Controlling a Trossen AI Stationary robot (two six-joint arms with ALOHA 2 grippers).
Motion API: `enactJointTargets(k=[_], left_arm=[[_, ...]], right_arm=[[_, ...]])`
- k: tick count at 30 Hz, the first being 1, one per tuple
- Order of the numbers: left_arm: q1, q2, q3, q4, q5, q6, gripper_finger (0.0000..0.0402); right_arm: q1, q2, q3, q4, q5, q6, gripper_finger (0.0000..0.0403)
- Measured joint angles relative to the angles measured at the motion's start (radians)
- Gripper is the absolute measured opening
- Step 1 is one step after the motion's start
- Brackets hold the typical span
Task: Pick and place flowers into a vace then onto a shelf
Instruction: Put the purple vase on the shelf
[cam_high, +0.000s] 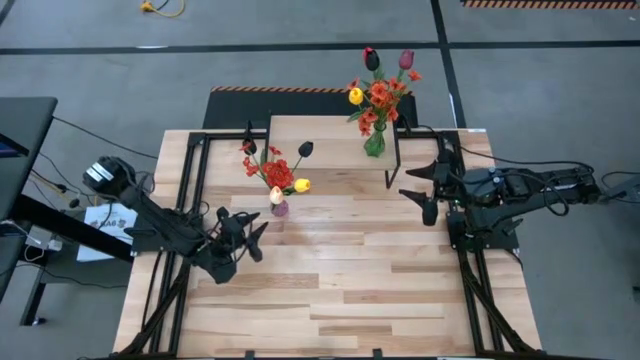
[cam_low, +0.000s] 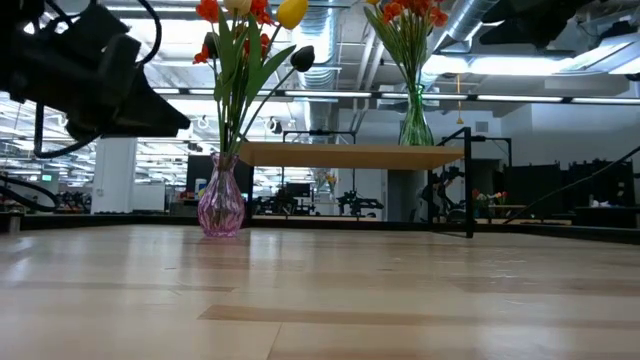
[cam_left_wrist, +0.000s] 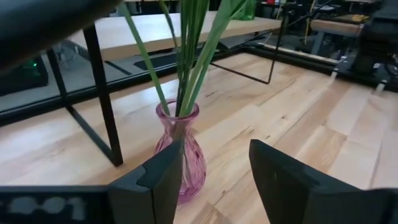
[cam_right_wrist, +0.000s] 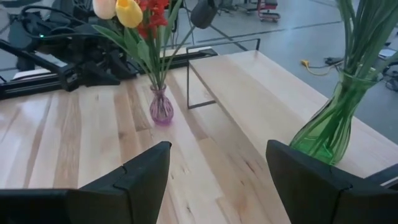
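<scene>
Both pincers gape empty: left pincer (cam_left_wrist: 211, 180) before pink vase (cam_left_wrist: 180, 152), blooms cropped.

Left arm hovers fairly low, right arm high, left tool (cam_high: 240, 236) and right tool (cam_high: 428, 190) spread.

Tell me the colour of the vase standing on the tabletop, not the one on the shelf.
Pink-purple clear glass vase; the left wrist view shows it best.
</scene>
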Motion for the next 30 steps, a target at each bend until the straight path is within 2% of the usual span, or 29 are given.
enactJointTargets(k=[8,12,18,24,30], left_arm=[[0.025,0.058,0.000,0.003,0.003,0.006,0.0210],[0.048,0.119,0.000,0.002,0.050,0.052,0.0217],[0.066,0.220,0.000,0.011,0.041,0.066,0.0218],[0.087,0.273,0.000,0.096,0.026,0.098,0.0218],[0.093,0.265,0.000,0.236,0.075,0.267,0.0218]], right_arm=[[-0.001,0.000,0.000,-0.001,0.000,-0.016,0.0260],[-0.001,0.006,0.000,-0.006,0.000,-0.016,0.0260],[-0.001,0.013,0.000,-0.006,0.000,-0.016,0.0260],[-0.001,0.021,0.000,-0.006,-0.001,-0.017,0.0260],[-0.001,0.033,0.000,-0.008,-0.001,-0.017,0.0260]])
